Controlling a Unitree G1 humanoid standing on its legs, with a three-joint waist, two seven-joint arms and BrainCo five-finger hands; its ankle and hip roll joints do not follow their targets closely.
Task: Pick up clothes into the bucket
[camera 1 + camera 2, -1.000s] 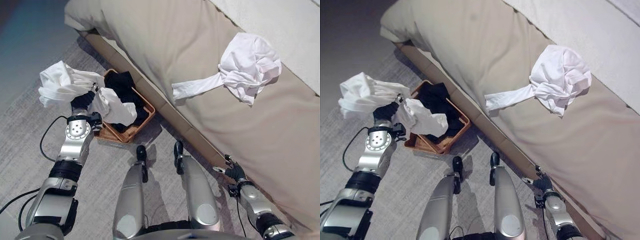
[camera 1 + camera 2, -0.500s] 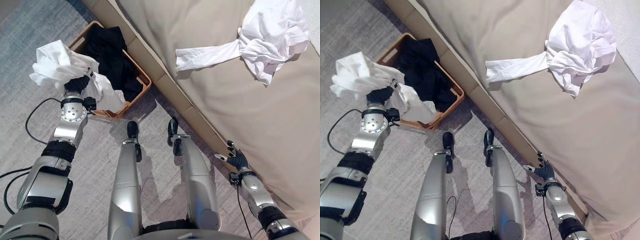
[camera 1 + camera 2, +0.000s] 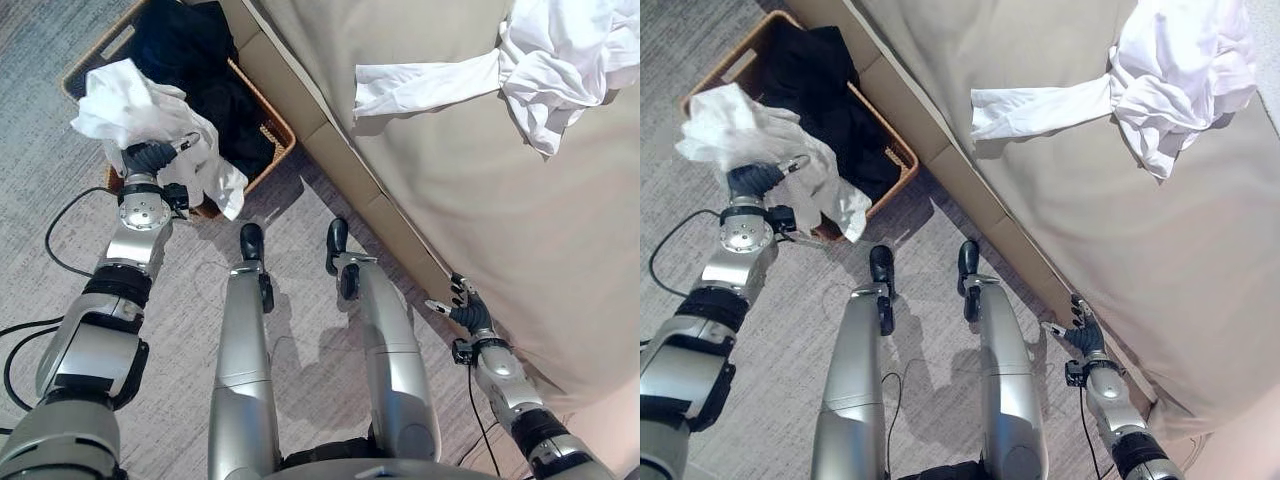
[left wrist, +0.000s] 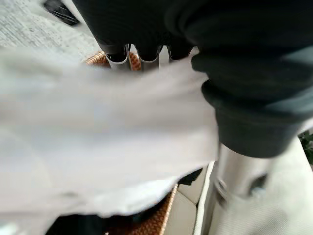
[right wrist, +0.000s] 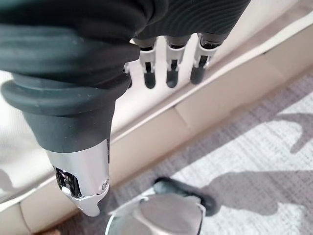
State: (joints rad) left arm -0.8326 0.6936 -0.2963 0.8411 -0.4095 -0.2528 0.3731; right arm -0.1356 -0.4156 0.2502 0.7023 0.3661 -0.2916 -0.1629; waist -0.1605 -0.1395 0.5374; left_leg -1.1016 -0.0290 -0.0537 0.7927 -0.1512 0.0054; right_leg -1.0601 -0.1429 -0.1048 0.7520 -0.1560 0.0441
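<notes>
Left eye view: a crumpled white garment (image 3: 135, 105) is bunched at upper left, on the left hand (image 3: 150, 157), whose fingers are opening to release the cloth. Part of the garment hangs over the near rim of the woven basket (image 3: 270, 125); a loose end droops past that rim toward the grey carpet (image 3: 60, 240). Dark clothes (image 3: 190, 60) are seen lying inside the basket. In the left wrist view, white cloth is draped across the silver fingers (image 4: 120, 56), with basket weave visible beyond it.

A second white garment (image 3: 560, 65) is noted at upper right, lying on the beige bed cover (image 3: 480, 210), one sleeve stretched out toward frame centre. The basket is set on the carpet against the bed base (image 3: 370, 200).

The right hand (image 3: 462, 305) is seen at lower right beside the bed edge, holding nothing, fingers straight and slightly spread; the same is shown in the right wrist view (image 5: 168, 68)
</notes>
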